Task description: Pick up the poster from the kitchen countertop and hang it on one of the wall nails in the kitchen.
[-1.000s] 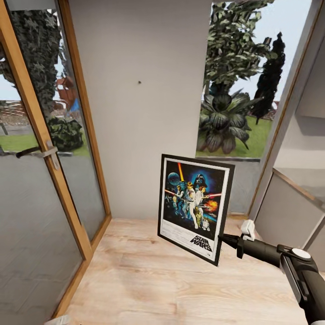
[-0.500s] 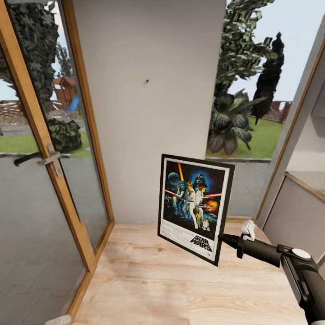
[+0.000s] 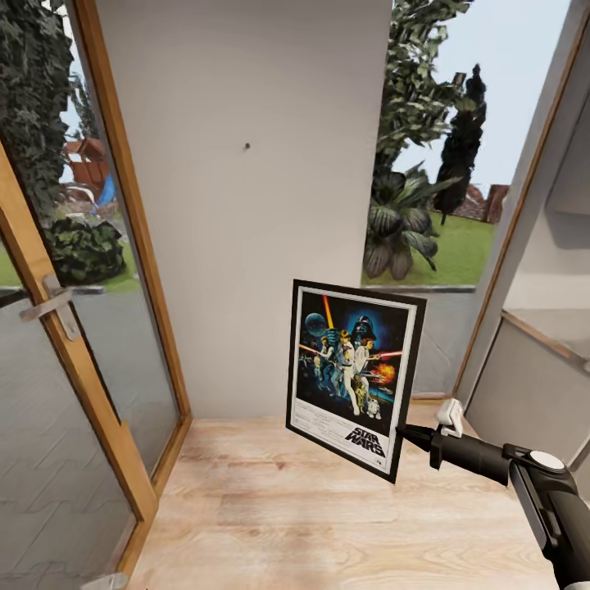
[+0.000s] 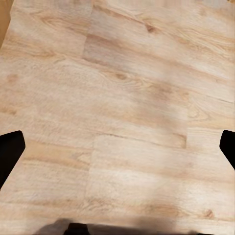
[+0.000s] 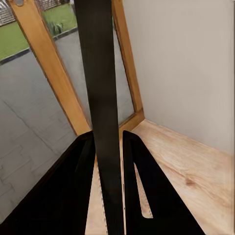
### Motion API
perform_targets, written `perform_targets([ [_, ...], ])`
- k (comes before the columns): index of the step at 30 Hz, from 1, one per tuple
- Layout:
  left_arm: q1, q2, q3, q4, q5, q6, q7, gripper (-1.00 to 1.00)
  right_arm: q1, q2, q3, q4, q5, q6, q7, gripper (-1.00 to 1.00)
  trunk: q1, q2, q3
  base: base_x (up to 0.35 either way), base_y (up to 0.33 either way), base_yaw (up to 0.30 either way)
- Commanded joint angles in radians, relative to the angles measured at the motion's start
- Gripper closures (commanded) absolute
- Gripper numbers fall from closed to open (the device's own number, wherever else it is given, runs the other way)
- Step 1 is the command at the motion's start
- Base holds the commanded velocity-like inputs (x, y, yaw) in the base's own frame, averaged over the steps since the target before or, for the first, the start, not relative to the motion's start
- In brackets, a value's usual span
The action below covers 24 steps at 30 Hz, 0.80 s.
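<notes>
I had the upright rectangular film poster with its thin black frame, white border and colourful figures on dark blue (image 3: 354, 375) up in the air over the pale wooden plank floor (image 3: 328, 516), clamped at its lower right edge by my right hand (image 3: 403, 432). In the right wrist view the black frame edge (image 5: 104, 122) ran between the two dark fingers (image 5: 73, 191), which pressed it from both sides. The poster tilted slightly, its face towards me. Far behind it stood a plain grey wall panel (image 3: 246, 246) with a small dark nail (image 3: 247, 147) high up, well above the poster. A glass door with a wooden frame and metal handle (image 3: 49, 299) stood at the left, a window onto garden plants (image 3: 410, 221) at the right. My left hand's dark fingertips (image 4: 10, 152) sat wide apart over bare floor, holding nothing.
</notes>
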Motion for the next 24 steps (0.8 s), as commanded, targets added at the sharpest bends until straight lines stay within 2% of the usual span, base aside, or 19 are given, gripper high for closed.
perform_targets([
  [1, -0.001, 0.001, -0.008, 0.001, 0.007, -0.006, -0.001, -1.0, -0.001, 0.0, -0.001, 0.0, -0.002, 0.012, 0.006, 1.0, 0.001, -0.002, -0.002, 0.321, 0.001, -0.008],
  [24, -0.001, 0.001, -0.008, 0.0, 0.007, -0.006, -0.001, -1.0, -0.001, -0.001, -0.002, 0.0, -0.002, 0.012, 0.009, 1.0, 0.001, -0.002, -0.002, 0.331, 0.0, -0.001],
])
